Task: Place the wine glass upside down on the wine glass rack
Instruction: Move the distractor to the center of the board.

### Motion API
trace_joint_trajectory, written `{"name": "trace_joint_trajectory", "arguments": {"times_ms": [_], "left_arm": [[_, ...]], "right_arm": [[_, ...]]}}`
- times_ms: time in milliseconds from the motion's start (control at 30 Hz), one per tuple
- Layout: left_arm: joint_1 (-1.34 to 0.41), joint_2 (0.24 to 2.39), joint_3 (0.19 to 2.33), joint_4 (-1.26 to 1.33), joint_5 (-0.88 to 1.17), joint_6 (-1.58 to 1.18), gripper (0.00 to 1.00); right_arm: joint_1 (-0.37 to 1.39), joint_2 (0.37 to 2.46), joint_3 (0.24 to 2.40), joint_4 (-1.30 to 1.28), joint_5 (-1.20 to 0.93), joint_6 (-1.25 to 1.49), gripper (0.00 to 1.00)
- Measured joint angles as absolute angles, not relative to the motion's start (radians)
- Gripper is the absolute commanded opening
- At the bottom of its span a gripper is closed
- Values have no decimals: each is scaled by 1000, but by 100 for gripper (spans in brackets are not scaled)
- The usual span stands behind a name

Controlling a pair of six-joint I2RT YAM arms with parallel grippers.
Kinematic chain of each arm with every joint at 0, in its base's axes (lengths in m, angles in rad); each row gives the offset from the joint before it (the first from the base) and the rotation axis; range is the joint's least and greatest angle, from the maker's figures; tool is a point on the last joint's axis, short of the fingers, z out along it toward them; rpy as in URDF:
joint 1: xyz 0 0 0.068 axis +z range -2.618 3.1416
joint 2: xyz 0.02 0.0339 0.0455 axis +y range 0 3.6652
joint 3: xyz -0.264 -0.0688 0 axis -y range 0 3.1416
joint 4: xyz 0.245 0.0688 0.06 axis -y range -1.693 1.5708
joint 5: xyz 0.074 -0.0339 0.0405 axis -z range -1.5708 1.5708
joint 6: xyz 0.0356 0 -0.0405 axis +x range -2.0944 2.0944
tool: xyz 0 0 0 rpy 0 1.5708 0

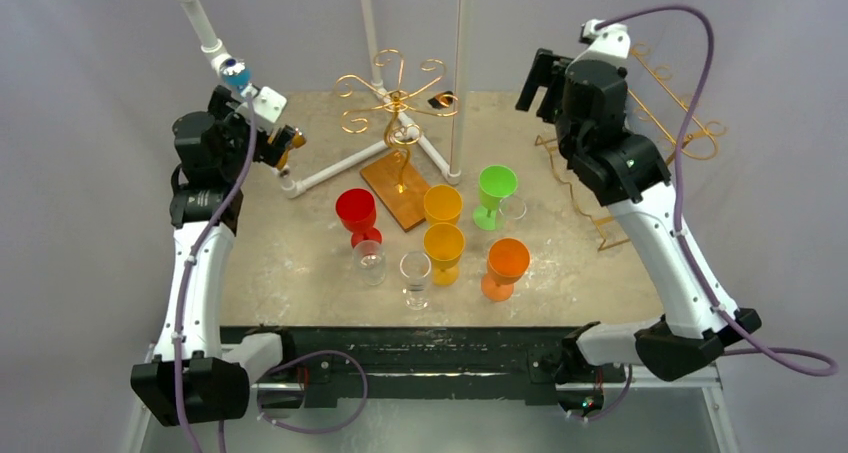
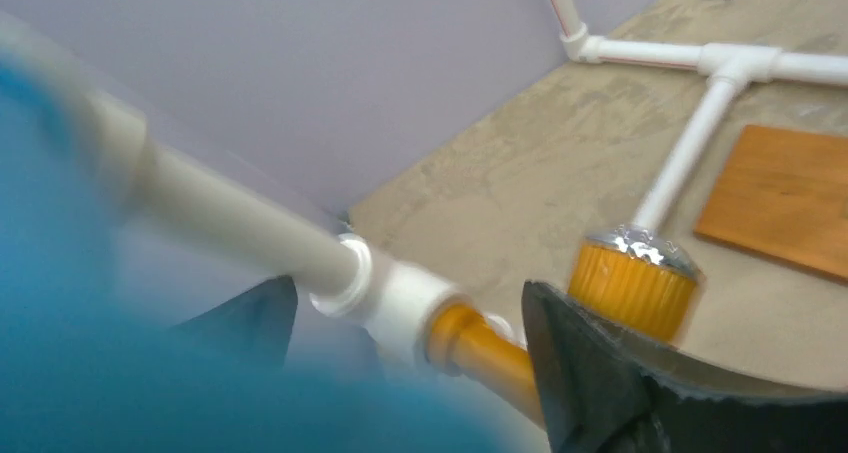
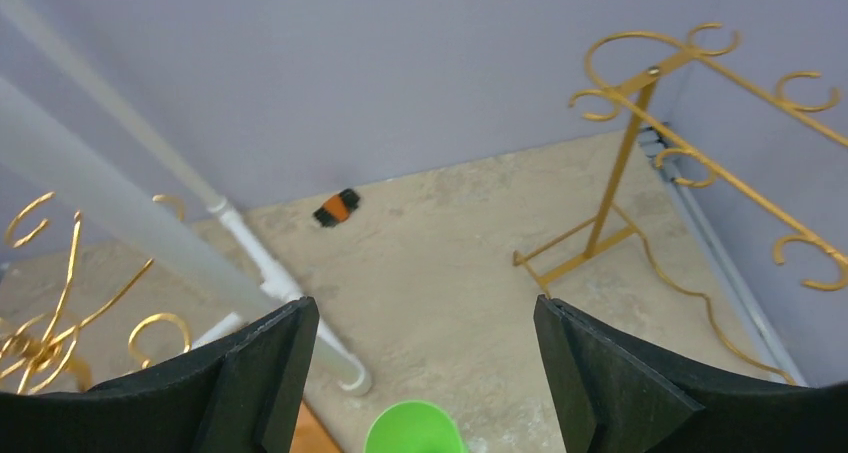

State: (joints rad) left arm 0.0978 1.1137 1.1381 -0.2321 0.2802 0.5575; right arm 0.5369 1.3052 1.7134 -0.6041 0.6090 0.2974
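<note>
Several wine glasses stand mid-table: red (image 1: 356, 213), two yellow-orange (image 1: 442, 205) (image 1: 444, 248), green (image 1: 496, 188) (image 3: 415, 431), orange (image 1: 507, 265) and clear ones (image 1: 369, 261) (image 1: 415, 278). A gold wire rack (image 1: 395, 98) (image 3: 40, 333) rises from a wooden base (image 1: 395, 190) behind them. At the back left my left gripper (image 1: 280, 138) (image 2: 410, 288) is open, its jaws either side of a white pipe fitting (image 2: 400, 298) with an orange stem (image 2: 485, 353). My right gripper (image 1: 535, 81) (image 3: 425, 308) hangs open, high above the green glass, holding nothing.
A second gold rack (image 1: 680, 113) (image 3: 690, 123) stands at the right edge. White pipe legs (image 1: 335, 171) (image 2: 690, 153) and upright poles (image 1: 460, 73) surround the centre rack. A blurred blue object (image 2: 150, 373) fills the left wrist view's near corner. An orange ribbed piece (image 2: 632, 291) lies by the right finger.
</note>
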Motion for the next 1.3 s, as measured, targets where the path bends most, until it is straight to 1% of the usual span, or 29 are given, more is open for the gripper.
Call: {"name": "trace_joint_trajectory", "arguments": {"times_ms": [100,200,267,400,467,533,767,967,1167,1300], "left_arm": [[118,1085,1164,-304,329,561,100],[120,1070,1205,-398,388,573,100],[122,1069,1234,-453,433,587,100],[117,1081,1299,-642,609,523,100],[108,1102,1311,-713,688,500,100],[103,1122,1320,-724,717,488,100],[105,1145,1322,-728,734,463,100],[107,1144,1322,-738,783,459,99],[110,1137,1332,-741,831,418,92],[110,1114,1327,-742,838,392,83]], "right_arm": [[485,1352,1808,-643,648,299,91],[481,1409,1911,-679,699,298,94],[472,1430,1943,-698,725,298,94],[385,1462,1978,-744,750,303,94],[334,1473,1981,-757,749,311,94],[294,1485,1978,-768,746,320,93],[266,1479,1858,-768,730,340,94],[172,1483,1866,-775,715,339,94],[156,1518,1925,-774,715,339,94],[152,1558,1949,-773,713,340,92]]}}
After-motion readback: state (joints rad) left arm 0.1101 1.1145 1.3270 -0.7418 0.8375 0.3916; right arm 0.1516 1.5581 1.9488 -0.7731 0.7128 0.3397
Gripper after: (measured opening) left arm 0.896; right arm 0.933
